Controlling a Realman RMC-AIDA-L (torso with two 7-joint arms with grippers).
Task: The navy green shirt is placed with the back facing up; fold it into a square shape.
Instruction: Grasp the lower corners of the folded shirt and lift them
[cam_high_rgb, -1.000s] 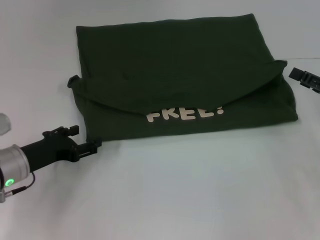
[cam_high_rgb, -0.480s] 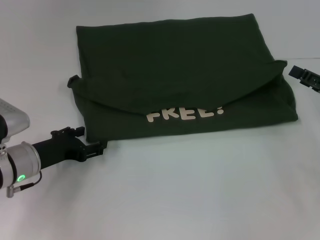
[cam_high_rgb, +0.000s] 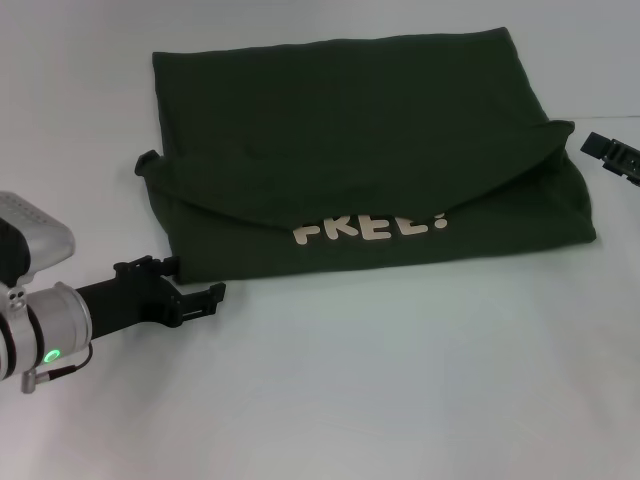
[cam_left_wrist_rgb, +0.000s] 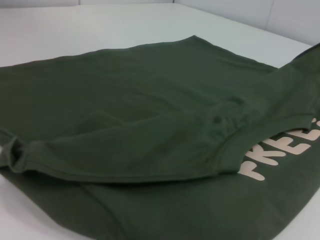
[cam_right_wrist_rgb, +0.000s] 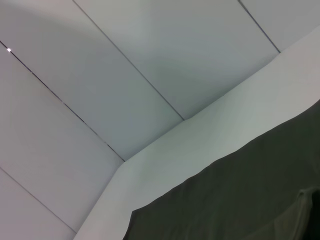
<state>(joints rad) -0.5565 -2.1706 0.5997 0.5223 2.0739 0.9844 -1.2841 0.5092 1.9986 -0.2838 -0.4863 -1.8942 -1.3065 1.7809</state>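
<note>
Folded shirt (cam_high_rgb: 360, 160) on the white table (cam_high_rgb: 400, 380), filling the upper middle of the head view.

Its top layer overlaps pale lettering (cam_high_rgb: 370, 226) near the lower edge. The left gripper (cam_high_rgb: 205, 295), lower left, sits just beside the shirt's lower-left corner, jaws parted and empty. The right gripper (cam_high_rgb: 610, 155) shows at the right edge, beside the shirt; its jaw state cannot be told.

A strip of plain white table (cam_high_rgb: 400, 380) crosses the view, with pale panelled walls (cam_right_wrist_rgb: 100, 75) behind it.

A strip of plain white table (cam_high_rgb: 400, 380) crosses the view; pale panelled walls (cam_right_wrist_rgb: 125, 75) with thin seams rise toward twelve o'clock.
</note>
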